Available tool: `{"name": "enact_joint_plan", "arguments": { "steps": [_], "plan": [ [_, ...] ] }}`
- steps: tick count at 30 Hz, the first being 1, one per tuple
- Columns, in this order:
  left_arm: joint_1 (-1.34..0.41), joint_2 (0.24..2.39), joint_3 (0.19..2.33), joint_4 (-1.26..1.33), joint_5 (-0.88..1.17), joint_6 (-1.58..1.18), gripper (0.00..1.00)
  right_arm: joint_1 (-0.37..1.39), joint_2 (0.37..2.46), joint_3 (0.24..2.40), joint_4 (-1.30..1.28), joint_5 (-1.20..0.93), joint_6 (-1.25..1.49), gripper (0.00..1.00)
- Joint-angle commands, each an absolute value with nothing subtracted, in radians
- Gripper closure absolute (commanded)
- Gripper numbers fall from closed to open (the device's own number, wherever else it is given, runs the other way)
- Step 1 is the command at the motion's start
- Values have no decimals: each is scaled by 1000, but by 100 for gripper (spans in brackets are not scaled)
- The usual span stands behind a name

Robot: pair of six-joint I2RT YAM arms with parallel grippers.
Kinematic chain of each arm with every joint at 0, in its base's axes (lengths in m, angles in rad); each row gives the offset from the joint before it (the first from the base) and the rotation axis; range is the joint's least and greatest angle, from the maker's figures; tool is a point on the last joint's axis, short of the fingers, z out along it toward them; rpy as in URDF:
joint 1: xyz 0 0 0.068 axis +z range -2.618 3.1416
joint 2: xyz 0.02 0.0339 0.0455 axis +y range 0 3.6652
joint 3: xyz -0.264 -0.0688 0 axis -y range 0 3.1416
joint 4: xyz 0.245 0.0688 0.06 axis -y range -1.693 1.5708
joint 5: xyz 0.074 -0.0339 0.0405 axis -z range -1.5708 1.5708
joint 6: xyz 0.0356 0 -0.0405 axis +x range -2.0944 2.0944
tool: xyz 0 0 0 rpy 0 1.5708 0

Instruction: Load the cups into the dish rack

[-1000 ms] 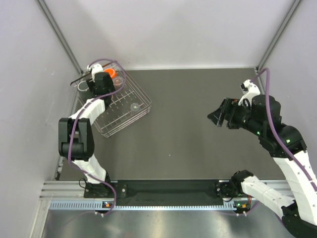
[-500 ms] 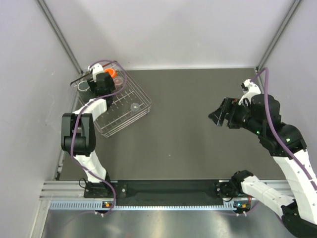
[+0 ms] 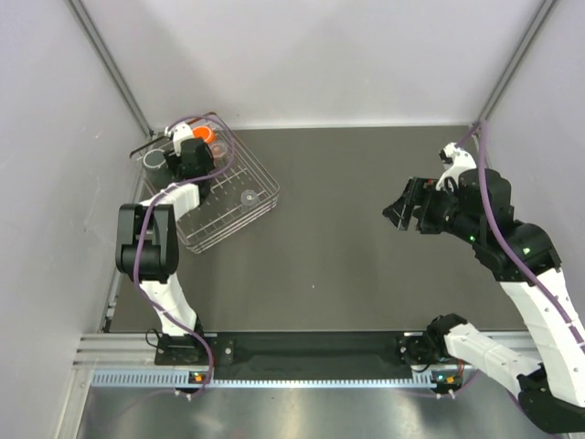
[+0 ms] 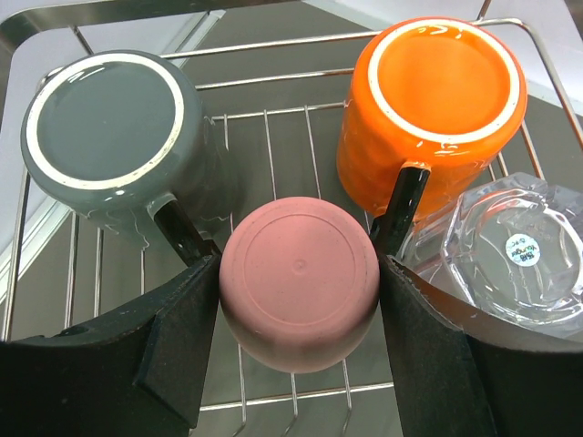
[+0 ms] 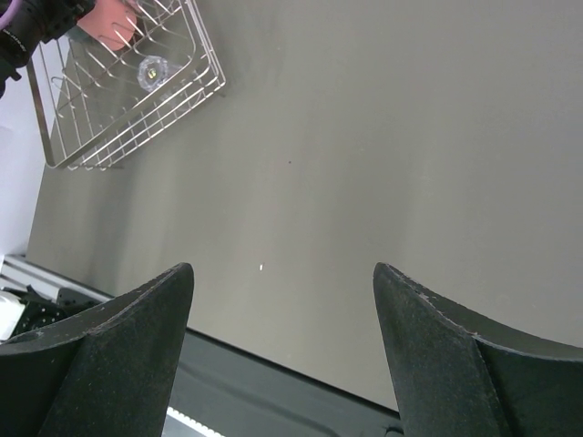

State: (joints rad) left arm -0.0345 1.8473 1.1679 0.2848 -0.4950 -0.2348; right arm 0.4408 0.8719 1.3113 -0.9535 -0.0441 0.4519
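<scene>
My left gripper [image 4: 299, 300] is shut on a pink cup [image 4: 299, 278], held upside down over the grid bottom of the silver wire dish rack [image 4: 91, 11]. In the rack, all upside down, stand a dark grey cup [image 4: 109, 127] at back left, the orange mug [image 4: 437, 100] at back right, and a clear tumbler [image 4: 515, 250] to the right. From above, the left gripper [image 3: 195, 163] is at the rack's [image 3: 215, 233] far corner, between the grey cup [image 3: 155, 161] and the orange mug [image 3: 202, 134]. Another clear tumbler [image 3: 249, 196] sits near the rack's right corner. My right gripper [image 3: 402, 212] is open and empty above the table.
The rack [image 5: 118, 137] sits at the table's far left, close to the left wall. The right gripper [image 5: 282, 300] hangs over bare dark tabletop at the right. The arm bases and a metal rail run along the near edge.
My left gripper has shifted slightly toward the rack's middle with the pink cup in it. The right arm has barely moved.
</scene>
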Motion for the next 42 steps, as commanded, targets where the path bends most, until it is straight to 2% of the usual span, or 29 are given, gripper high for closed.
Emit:
{"name": "enact_joint_plan", "arguments": {
  "steps": [1, 9, 11, 12, 13, 14, 16, 23, 27, 34, 42],
  "plan": [
    [-29, 1851, 1164, 350, -512, -252, 100, 431, 871, 1353, -937, -46, 430, 20],
    [-29, 1873, 1192, 281, -549, -279, 100, 423, 870, 1345, -933, -49, 431, 20],
    [-29, 1873, 1204, 247, -561, -298, 96, 423, 873, 1344, -931, -54, 431, 20],
    [-29, 1875, 1207, 238, -566, -310, 90, 422, 873, 1344, -931, -58, 430, 20],
    [-29, 1871, 1212, 223, -568, -314, 73, 420, 874, 1344, -928, -58, 430, 20],
    [-29, 1870, 1213, 218, -568, -318, 64, 419, 876, 1342, -930, -60, 430, 20],
    [-29, 1865, 1223, 198, -566, -325, 51, 417, 876, 1341, -927, -67, 426, 20],
    [-31, 1848, 1242, 153, -557, -336, 30, 411, 873, 1338, -922, -84, 419, 20],
    [-31, 1829, 1252, 127, -546, -341, 3, 408, 876, 1332, -914, -104, 416, 20],
    [-31, 1749, 1255, 88, -531, -351, 2, 405, 887, 1319, -894, -150, 416, 20],
    [-31, 1522, 1218, -27, -482, -432, 2, 403, 905, 1298, -865, -216, 423, 20]
  ]
}}
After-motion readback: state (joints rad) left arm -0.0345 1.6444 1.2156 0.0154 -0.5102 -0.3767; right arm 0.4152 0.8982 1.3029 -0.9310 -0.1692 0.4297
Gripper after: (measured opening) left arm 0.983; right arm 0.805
